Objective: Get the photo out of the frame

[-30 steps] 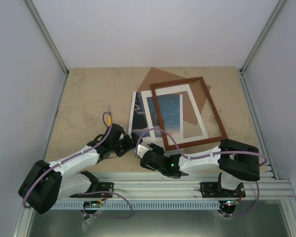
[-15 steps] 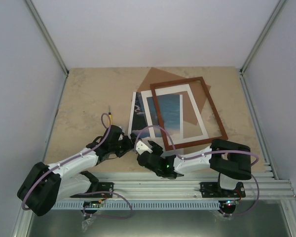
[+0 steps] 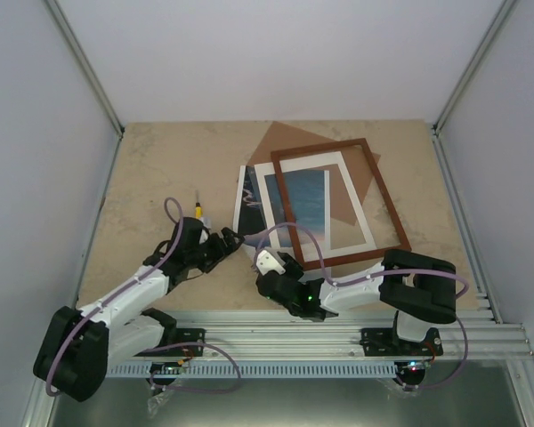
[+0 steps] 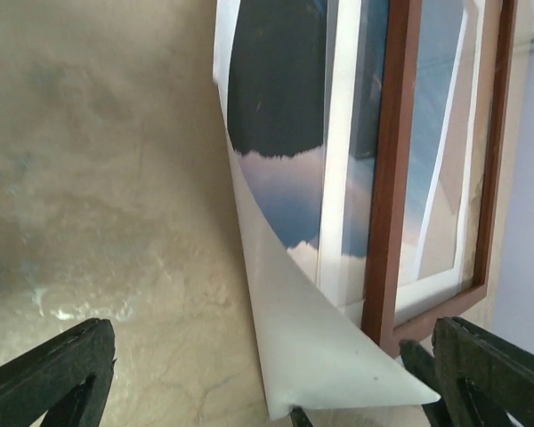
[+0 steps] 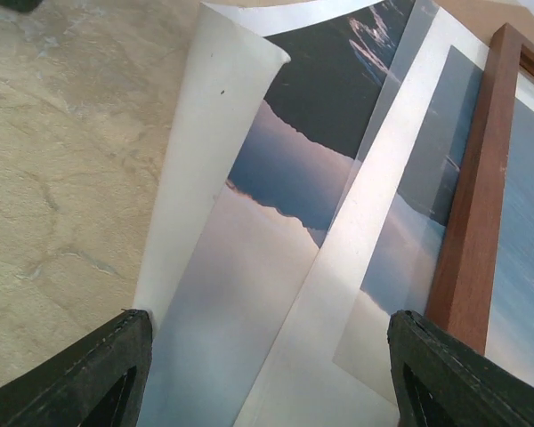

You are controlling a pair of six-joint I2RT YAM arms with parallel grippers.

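Now, nearest: left end effector (image 4: 271, 374) has its jaws wide apart and empty, at the curled corner of the photo (image 4: 276, 116); right end effector (image 5: 267, 378) also has its jaws apart, straddling that edge.
Risk: a pinch on the lifted corner could crease it; a tug may drag the mat (image 5: 369, 240) and the frame (image 5: 474, 196) along.
Photo look: dark cliffs, blue sea, pale sky.
Photo place: on the counter (image 3: 160, 169), left strip bare, the rest under the mat.
Farthest: the frame lies across the mat.

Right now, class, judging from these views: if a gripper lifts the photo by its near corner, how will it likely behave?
The photo probably flops: its near corner already curls off the table, white underside showing. It looks thin and light, so a pinch could crease it. The mat and frame overlap it, so they may drag along.
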